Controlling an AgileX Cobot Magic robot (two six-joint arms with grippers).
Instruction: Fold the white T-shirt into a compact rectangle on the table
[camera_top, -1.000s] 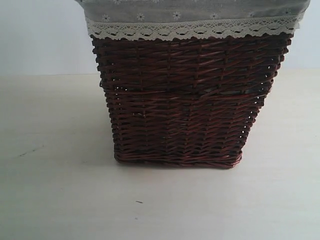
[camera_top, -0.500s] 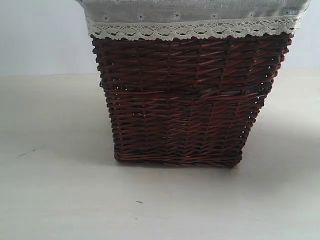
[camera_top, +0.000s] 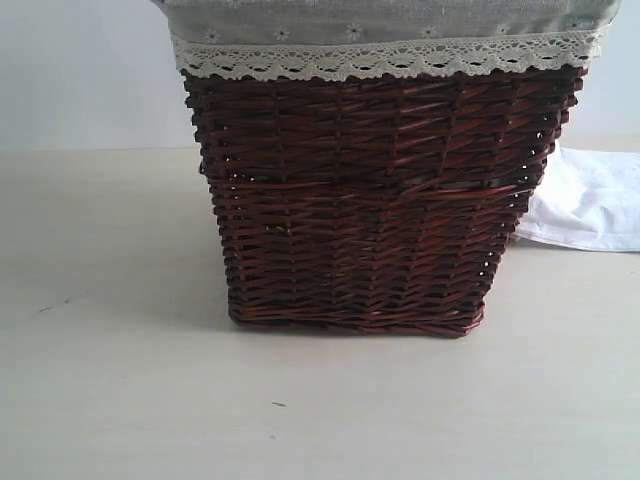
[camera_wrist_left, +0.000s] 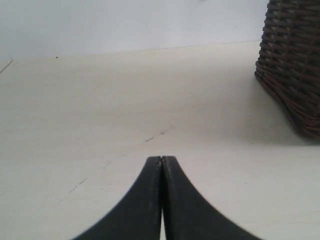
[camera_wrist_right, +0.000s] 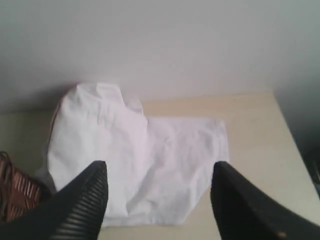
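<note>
- The desk (camera_top: 110, 400) is the largest thing, pale and matte. The exterior view shows it running to the wall, and the left wrist view shows faint dark scuffs (camera_wrist_left: 160, 134) on it.
- The wicker basket (camera_top: 370, 210), dark red-brown, stands upright on the desk in the middle of the exterior view. The left wrist view catches only one lower corner of it (camera_wrist_left: 295, 65), and the right wrist view only a sliver (camera_wrist_right: 15, 195).
- The white T-shirt (camera_top: 590, 205) lies on the desk just beside the basket's right side. In the exterior view it is a small rumpled edge, partly hidden behind the wicker. The right wrist view shows most of it (camera_wrist_right: 135, 160), spread flat with creases and one part bunched up towards the wall.
- A grey cloth liner (camera_top: 390, 25) with a lace trim hangs over the basket's rim, seen only in the exterior view.
- The right tool (camera_wrist_right: 159, 170) appears only in its own wrist view. It is spread wide above the shirt and holds nothing.
- The left tool (camera_wrist_left: 161, 160) also appears only in its own wrist view. Its tips are pressed together over bare desk, well apart from the shirt.
</note>
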